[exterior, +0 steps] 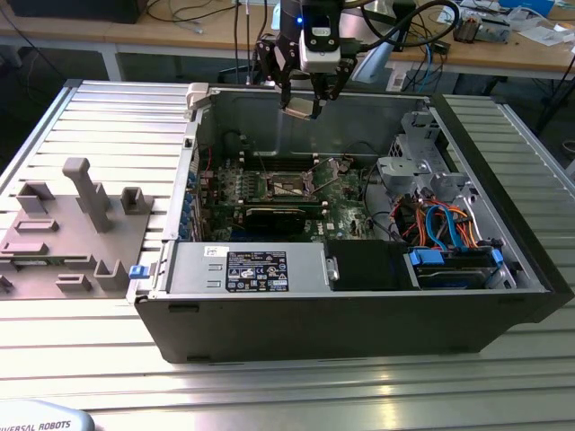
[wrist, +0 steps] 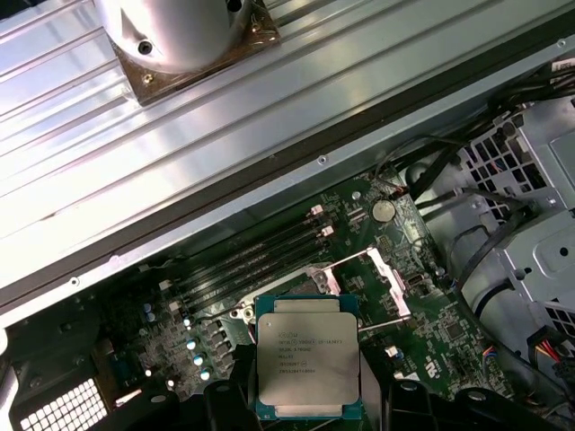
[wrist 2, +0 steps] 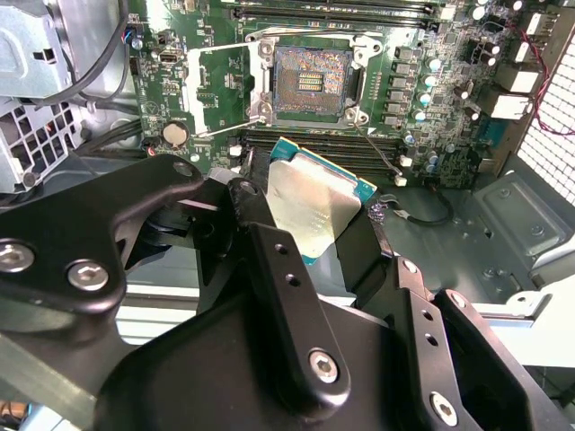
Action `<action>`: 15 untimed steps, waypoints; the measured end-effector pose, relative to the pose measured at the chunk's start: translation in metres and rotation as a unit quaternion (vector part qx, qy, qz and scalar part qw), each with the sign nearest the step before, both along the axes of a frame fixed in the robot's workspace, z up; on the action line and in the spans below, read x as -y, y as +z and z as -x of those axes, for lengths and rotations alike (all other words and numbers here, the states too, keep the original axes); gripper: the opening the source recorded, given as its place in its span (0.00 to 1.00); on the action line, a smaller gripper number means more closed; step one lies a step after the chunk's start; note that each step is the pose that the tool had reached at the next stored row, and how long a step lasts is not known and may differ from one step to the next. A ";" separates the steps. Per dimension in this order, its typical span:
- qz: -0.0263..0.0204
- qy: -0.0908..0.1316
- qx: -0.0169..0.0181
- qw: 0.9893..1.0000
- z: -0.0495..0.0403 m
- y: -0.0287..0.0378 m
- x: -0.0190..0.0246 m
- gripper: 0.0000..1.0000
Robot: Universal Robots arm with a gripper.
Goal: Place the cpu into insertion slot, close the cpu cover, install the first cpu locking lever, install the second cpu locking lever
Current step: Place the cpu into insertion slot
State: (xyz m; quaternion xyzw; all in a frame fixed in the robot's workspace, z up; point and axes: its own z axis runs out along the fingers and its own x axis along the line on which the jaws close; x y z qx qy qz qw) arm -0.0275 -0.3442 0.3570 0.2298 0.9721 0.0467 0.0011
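Note:
My gripper (exterior: 303,106) hangs about level with the rim of the open black computer case, shut on the cpu (exterior: 301,108). In both wrist views the cpu (wrist 2: 314,202) (wrist: 305,364) is a flat square chip with a silvery top, clamped at two opposite edges by the black fingers (wrist 2: 256,215). Below it on the green motherboard lies the insertion slot (wrist 2: 310,81) (exterior: 289,187), a dark square socket with nothing in it. The cpu cover (wrist 2: 225,85) is swung open beside the slot, and thin wire levers stand raised around it. In the first wrist view the cpu hides most of the slot.
The case wall (exterior: 359,314) surrounds the board. A labelled power supply (exterior: 256,269) sits at the front. A drive cage with blue and orange cables (exterior: 445,229) is at the exterior view's right. A grey fixture (exterior: 81,224) rests on the ribbed aluminium table at the exterior view's left.

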 end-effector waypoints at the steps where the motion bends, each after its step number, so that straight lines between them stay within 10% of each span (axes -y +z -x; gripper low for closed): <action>1: 0.000 0.000 0.000 1.000 0.0000 0.0000 0.0000 0.54; 15: 0.000 -0.006 0.000 1.000 0.0000 0.0000 0.0000 0.54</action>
